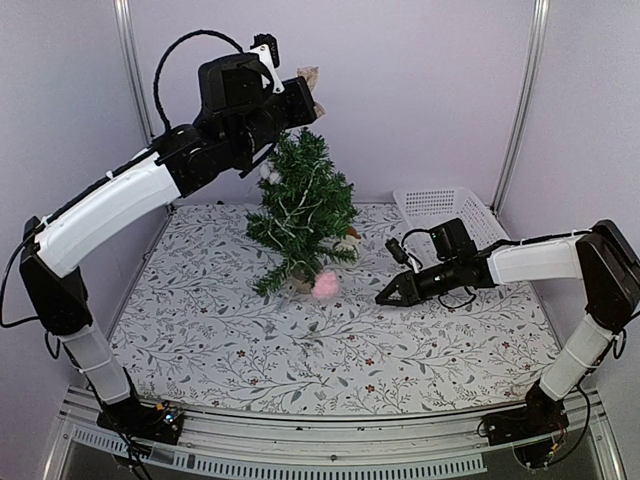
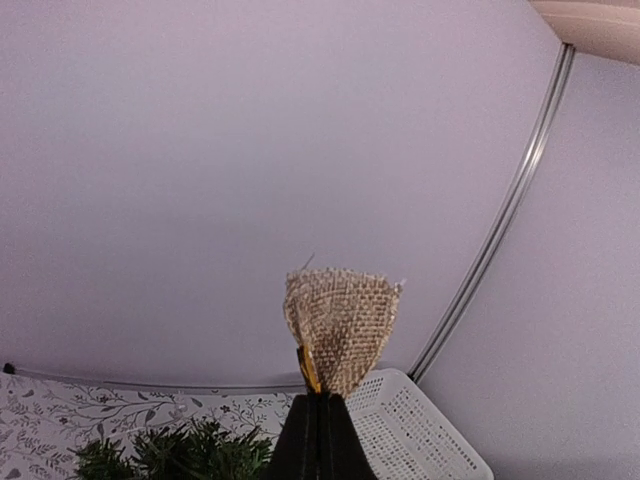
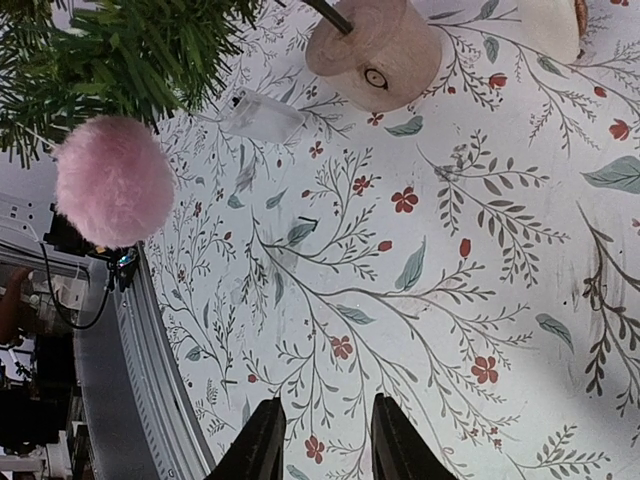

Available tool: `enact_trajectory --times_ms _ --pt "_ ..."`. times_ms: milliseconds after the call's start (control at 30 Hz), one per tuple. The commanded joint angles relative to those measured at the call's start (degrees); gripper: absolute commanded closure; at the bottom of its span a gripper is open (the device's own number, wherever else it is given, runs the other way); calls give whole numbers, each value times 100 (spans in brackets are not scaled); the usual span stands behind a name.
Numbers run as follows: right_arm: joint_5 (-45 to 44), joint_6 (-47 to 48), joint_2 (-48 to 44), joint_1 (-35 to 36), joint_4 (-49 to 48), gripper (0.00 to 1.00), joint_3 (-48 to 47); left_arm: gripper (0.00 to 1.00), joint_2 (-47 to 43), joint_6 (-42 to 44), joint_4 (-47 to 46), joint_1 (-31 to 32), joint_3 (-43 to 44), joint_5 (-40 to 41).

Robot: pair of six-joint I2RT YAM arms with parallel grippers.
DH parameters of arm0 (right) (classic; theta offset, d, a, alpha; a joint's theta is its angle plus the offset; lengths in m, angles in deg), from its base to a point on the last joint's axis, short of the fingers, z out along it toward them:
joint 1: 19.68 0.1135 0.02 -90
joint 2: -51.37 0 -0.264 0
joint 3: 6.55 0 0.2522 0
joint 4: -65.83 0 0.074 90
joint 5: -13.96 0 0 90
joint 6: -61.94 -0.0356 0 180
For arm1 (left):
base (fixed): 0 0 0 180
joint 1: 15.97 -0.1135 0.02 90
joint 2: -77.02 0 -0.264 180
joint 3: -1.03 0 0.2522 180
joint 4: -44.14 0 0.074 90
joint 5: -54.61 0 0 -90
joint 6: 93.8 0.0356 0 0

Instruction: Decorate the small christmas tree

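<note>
upper centre, the left end effector (image 1: 306,97) pinches a burlap piece (image 2: 342,328) above the tree (image 1: 303,205); right of centre, the right end effector (image 1: 389,296) hovers narrowly parted, empty.

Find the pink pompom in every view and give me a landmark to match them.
Top external: pompom just below centre, at the lower right of the tree.
Left wrist: not in it.
Right wrist: upper left, under the branches.
Shared landmark: the tree, whose needles show at the bottom left of the left wrist view and the top left of the right wrist view.
</note>
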Motion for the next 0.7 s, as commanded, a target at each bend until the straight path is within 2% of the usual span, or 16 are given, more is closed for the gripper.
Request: enact_trajectory --times_ms 0,233,433,667 --pt "-55 -28 -33 -35 -87 67 -190 100 -161 -667 342 161 -54 691" --pt "-13 10 41 -34 -79 66 -242 100 -113 -1150 773 166 -48 1077" --pt "-16 6 48 -33 -80 66 -234 98 -73 -1501 863 38 -57 792" --pt "-19 6 29 -34 -81 65 -216 95 6 -1534 999 -10 22 941"
